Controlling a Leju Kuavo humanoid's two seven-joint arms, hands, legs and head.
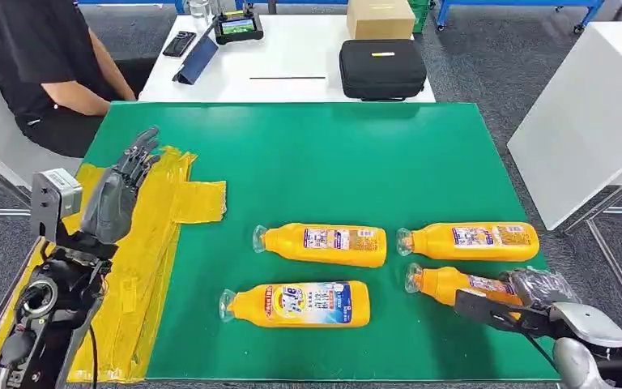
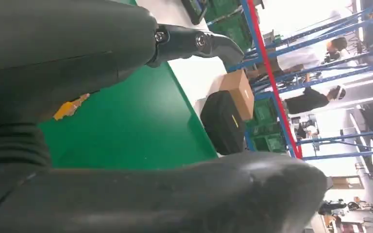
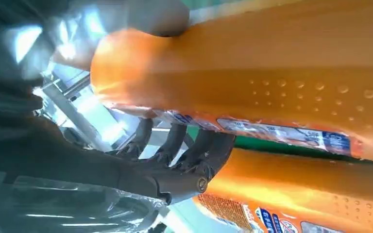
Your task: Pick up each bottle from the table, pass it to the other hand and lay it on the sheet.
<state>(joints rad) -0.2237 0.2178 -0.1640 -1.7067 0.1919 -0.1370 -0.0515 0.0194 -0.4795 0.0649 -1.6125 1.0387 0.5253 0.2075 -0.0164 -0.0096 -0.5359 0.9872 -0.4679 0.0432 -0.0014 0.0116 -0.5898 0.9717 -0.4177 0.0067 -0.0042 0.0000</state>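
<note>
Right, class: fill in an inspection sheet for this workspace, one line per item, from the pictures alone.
Surface: green mat, yellow sheet at its left edge.
Job's things: four orange bottles lying on the mat, none on the sheet; near-right bottle in hand.
Clutter: nothing seen on the mat.
Hands: left hand raised over the sheet, holding nothing; right hand grips the near-right bottle.
Cables: a black one hanging from the left arm.
Surroundings: white table with black case, cardboard box; seated person.
</note>
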